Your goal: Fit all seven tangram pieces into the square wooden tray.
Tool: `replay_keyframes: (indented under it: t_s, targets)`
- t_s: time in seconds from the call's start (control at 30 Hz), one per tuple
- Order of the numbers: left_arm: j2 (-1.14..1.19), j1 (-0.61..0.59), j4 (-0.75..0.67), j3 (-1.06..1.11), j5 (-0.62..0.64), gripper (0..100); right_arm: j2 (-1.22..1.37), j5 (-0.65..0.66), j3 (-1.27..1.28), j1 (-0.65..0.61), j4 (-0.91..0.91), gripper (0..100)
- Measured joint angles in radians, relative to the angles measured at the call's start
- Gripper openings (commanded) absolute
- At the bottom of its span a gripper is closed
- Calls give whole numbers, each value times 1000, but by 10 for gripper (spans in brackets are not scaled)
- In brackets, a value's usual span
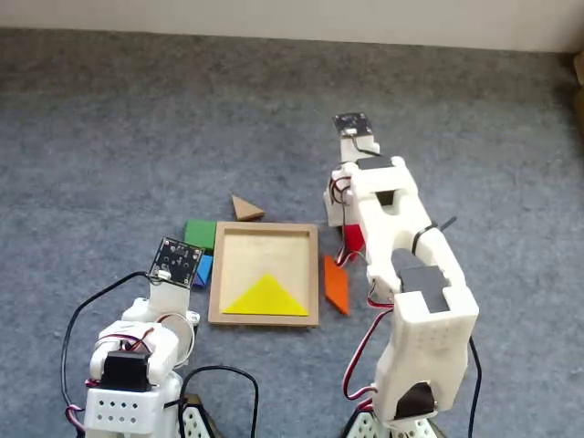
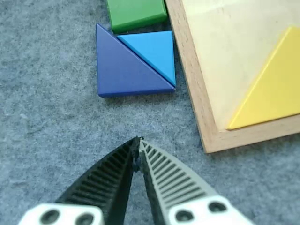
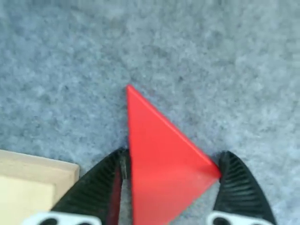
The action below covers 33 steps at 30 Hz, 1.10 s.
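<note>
- Left claw [image 2: 139,141]: closed, empty, over carpet [image 1: 109,137], 9 o'clock of tray [image 1: 265,319].
- Tray: yellow triangle [image 1: 265,297] inside, along its 6 o'clock edge.
- Right claw [image 3: 171,161]: apparently pinching red triangle [image 3: 152,140], 3 o'clock of tray.

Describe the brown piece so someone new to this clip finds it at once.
Find the square wooden tray holding a yellow triangle. Just outside the tray edge farthest from that piece lies a small triangle. It alone is tan like wood; the green block nearby is square-cornered and bright.
</note>
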Motion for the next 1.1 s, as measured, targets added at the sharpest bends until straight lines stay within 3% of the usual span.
replay_keyframes:
  t_s: [0.77, 0.93, 1.1]
  targets:
    - [0, 0, 0, 0, 0, 5, -419, 26, 218, -8, 54, 179]
    - [0, 0, 0, 0, 0, 5, -436, -87, 267, -8, 54, 301]
    - [0, 0, 0, 0, 0, 5, -379, -241, 267, -8, 54, 308]
